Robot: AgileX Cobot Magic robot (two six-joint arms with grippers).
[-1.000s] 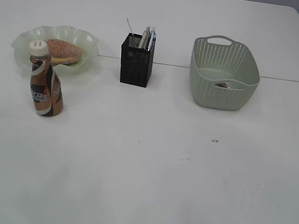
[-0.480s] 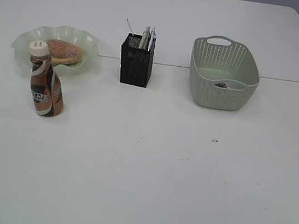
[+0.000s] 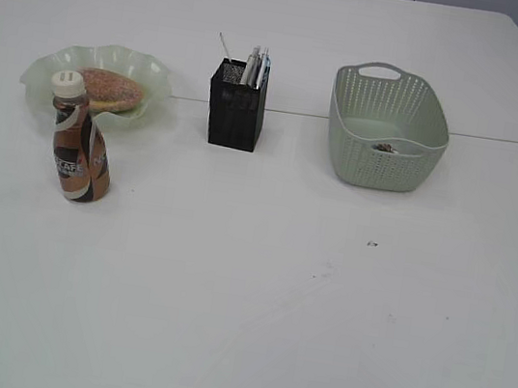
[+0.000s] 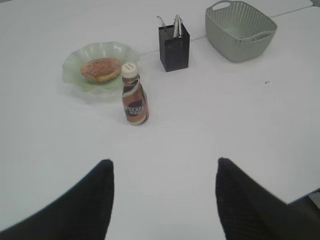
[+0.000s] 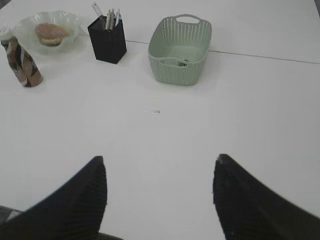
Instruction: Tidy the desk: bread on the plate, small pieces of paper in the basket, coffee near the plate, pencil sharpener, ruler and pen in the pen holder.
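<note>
On bench (image 3: 239, 328): bread (image 3: 111, 90) lay on plate (image 3: 38, 73); coffee (image 3: 78, 149) at plate's 6 o'clock; paper (image 3: 385, 147) in basket (image 3: 380, 168); pen holder (image 3: 234, 112) filled. Both end effectors (image 4: 162, 170) (image 5: 160, 167) stood wide, empty. Likely done; keep arms clr.

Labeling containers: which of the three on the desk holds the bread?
The plate, pale green glass with a wavy rim, far left; the bread lies on it. The basket holds paper scraps, the pen holder stationery.

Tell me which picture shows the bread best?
The left wrist view: the bread is seen from above, whole on the plate. The exterior view shows it side-on behind the coffee; the right wrist view shows it tiny.
</note>
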